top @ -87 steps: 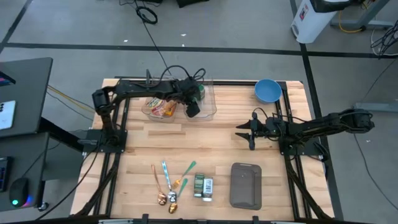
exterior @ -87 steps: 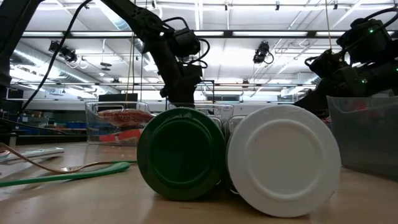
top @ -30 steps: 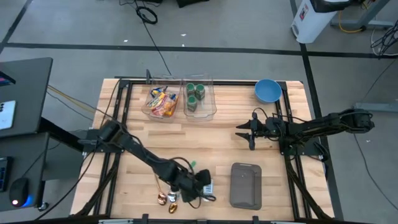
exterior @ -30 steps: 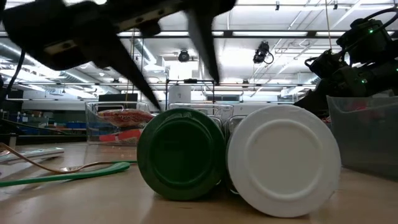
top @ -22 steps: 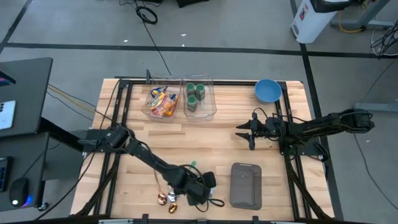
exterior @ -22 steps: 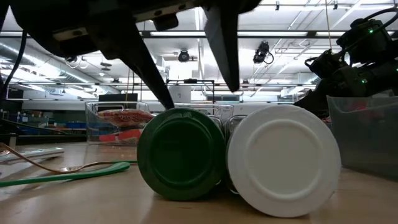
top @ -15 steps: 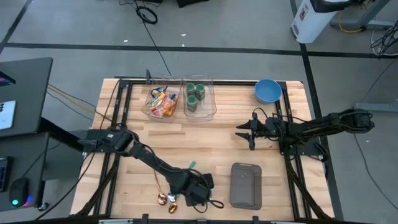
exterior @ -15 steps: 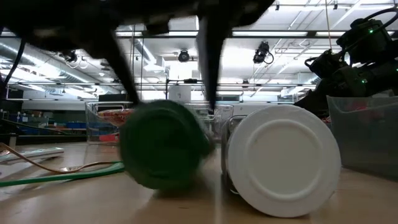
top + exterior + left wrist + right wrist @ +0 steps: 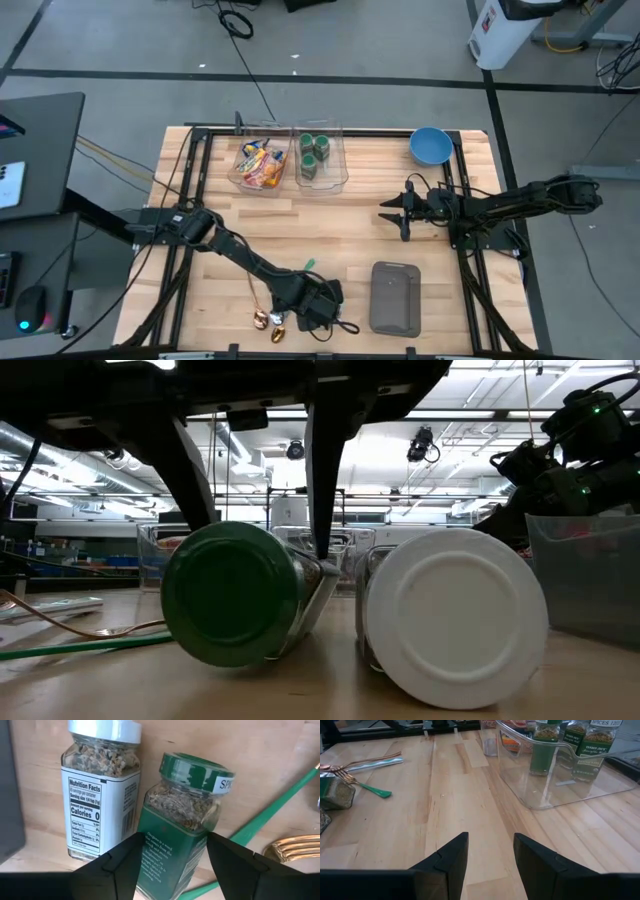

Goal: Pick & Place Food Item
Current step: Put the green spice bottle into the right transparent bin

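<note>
A green-lidded spice jar point(image 9: 182, 815) lies on its side on the wooden table point(image 9: 330, 225), close to the near edge. A white-lidded spice jar point(image 9: 102, 795) lies just to its right. Both lids face the near edge, as the low view shows for the green lid point(image 9: 230, 595) and the white lid point(image 9: 455, 618). My left gripper point(image 9: 315, 308) stands over the green jar, pointing steeply down and part open around it. My right gripper point(image 9: 398, 215) waits open above the table's right half, holding nothing. My left gripper straddles the green-lidded jar's glass body point(image 9: 172, 847) with its two open fingers, one on each long side, below the lid. The fingers point(image 9: 322, 510) come from above and lie across the jar. The jar rests on the table, skewed, its lid end turned away from the white-lidded jar.
Two clear bins stand at the far edge, one with snack packets point(image 9: 258, 165) and one with green-lidded jars point(image 9: 320, 160). A blue bowl point(image 9: 430, 145) sits at the far right and a grey plastic bin at the near right. Spoons and a green-handled utensil point(image 9: 268, 300) lie left of the jars.
My left gripper has come down over the green-lidded jar, tipped to point more steeply down, and kept its fingers part open at the jar's sides. The jar has turned on the table. Its lid end has slid toward the table's left, away from the white-lidded jar, which has stayed put.
</note>
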Controlling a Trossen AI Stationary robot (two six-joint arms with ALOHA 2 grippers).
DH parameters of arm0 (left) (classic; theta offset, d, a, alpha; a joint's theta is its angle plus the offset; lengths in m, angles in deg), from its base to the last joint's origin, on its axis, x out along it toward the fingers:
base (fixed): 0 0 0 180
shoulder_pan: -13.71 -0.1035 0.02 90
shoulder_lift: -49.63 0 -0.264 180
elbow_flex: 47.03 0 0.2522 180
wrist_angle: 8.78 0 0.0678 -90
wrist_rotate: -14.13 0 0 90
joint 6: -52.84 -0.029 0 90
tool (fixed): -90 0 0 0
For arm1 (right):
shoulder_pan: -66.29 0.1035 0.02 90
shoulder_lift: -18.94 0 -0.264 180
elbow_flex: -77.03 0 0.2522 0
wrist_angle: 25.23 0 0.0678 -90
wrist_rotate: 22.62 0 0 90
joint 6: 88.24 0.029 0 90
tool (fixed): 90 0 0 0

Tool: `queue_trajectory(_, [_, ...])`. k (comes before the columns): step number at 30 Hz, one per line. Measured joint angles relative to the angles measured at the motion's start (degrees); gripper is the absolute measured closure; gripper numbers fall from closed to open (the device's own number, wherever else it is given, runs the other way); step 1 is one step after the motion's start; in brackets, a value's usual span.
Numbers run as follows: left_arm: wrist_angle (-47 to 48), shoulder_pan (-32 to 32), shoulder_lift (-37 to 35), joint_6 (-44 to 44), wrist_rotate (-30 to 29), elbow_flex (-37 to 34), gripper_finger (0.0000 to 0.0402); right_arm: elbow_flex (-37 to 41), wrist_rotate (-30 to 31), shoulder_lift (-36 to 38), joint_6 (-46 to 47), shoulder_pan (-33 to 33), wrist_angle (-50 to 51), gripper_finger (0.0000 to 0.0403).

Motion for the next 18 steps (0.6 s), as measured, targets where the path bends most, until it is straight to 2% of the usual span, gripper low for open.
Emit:
queue_trajectory(6, [2.5, 0.1, -0.2, 3.4, -0.2, 0.0, 0.0199, 0.0, 0.0, 0.0, -0.2, 0.0, 0.0, 0.0236])
queue_trajectory(18, [4.9, -0.5, -1.2, 10.7, -1.9, 0.0, 0.0294, 0.0, 0.0, 0.0, -0.2, 0.0, 0.0, 0.0236])
